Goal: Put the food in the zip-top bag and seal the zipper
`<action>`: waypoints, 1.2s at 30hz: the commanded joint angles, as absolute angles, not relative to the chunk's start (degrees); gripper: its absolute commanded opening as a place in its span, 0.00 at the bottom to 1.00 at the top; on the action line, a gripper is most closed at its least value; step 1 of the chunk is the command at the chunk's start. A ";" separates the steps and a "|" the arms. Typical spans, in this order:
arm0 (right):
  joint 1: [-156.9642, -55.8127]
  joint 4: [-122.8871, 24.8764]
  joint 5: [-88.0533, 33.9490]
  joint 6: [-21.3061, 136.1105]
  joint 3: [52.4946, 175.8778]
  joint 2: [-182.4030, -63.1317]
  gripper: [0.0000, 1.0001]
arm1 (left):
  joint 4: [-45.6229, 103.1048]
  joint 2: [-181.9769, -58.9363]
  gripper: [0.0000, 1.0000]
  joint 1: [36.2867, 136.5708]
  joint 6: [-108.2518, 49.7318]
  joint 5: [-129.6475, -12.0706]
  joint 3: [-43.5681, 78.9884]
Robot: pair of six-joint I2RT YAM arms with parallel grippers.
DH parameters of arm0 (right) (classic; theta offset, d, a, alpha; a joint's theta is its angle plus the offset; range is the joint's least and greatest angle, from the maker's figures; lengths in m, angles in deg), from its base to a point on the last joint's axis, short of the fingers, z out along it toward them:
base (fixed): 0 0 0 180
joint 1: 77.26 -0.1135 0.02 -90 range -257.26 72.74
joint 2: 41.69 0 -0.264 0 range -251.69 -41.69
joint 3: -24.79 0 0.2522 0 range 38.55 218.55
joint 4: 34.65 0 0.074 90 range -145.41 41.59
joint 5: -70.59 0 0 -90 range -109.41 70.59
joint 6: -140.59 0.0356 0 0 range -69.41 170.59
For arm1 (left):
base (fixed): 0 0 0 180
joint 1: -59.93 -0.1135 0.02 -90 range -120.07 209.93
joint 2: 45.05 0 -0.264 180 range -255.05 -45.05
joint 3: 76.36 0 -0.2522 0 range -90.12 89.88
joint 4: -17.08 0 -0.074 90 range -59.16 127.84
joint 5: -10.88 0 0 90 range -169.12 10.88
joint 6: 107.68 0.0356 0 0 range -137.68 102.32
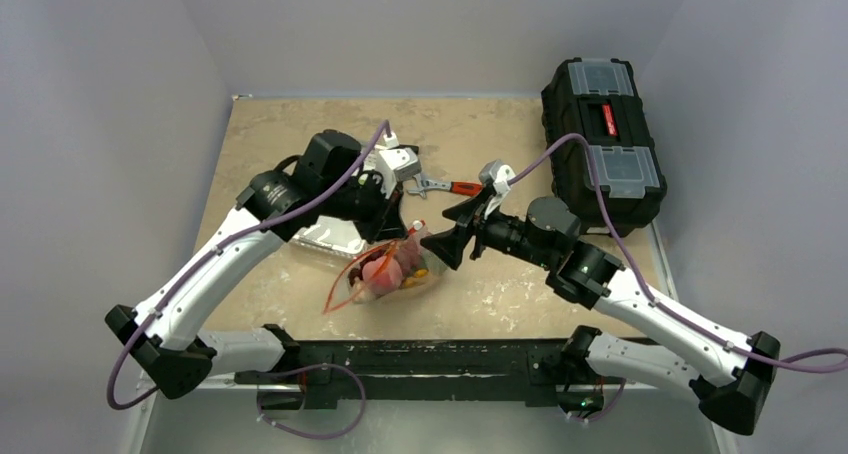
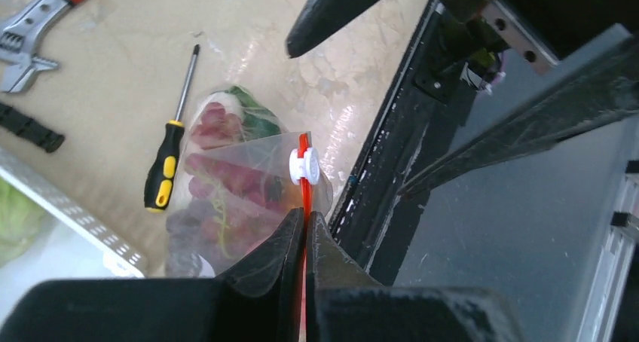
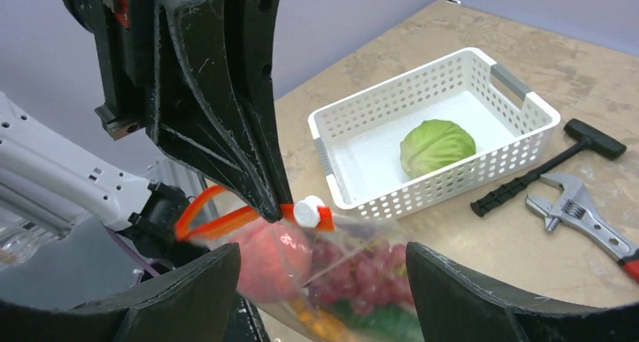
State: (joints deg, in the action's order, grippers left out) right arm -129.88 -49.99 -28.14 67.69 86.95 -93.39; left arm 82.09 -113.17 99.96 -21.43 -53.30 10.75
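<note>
The clear zip-top bag (image 1: 392,274) is lifted off the table and holds a pink peach (image 3: 271,259), purple grapes (image 3: 354,270), an orange carrot (image 3: 320,323) and something green. My left gripper (image 2: 305,225) is shut on the red-orange zipper (image 3: 226,220), right beside its white slider (image 2: 304,166). Left of that grip the strip loops apart. My right gripper (image 3: 324,285) is open, its fingers just short of the bag's body, not touching it. A green cabbage (image 3: 437,146) lies in the white basket (image 3: 520,101).
A yellow-handled screwdriver (image 2: 167,169), a red-handled wrench (image 3: 580,221) and a black hammer (image 3: 550,169) lie on the table near the basket. A black toolbox (image 1: 603,139) stands at the back right. The table's front rail (image 2: 392,169) runs in front of the bag.
</note>
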 commanded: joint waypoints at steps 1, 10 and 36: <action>-126.22 -40.77 -40.40 64.79 84.34 -94.31 0.81 | 88.42 -118.53 0.00 98.70 -11.78 -37.05 2.70; -123.20 -22.95 -56.93 66.01 71.88 -91.86 0.79 | 90.43 -123.98 0.00 98.74 -5.68 -30.26 5.22; -122.73 -23.69 -57.44 75.81 70.50 -92.27 0.00 | 77.30 -116.87 0.00 99.81 -12.80 -30.70 14.29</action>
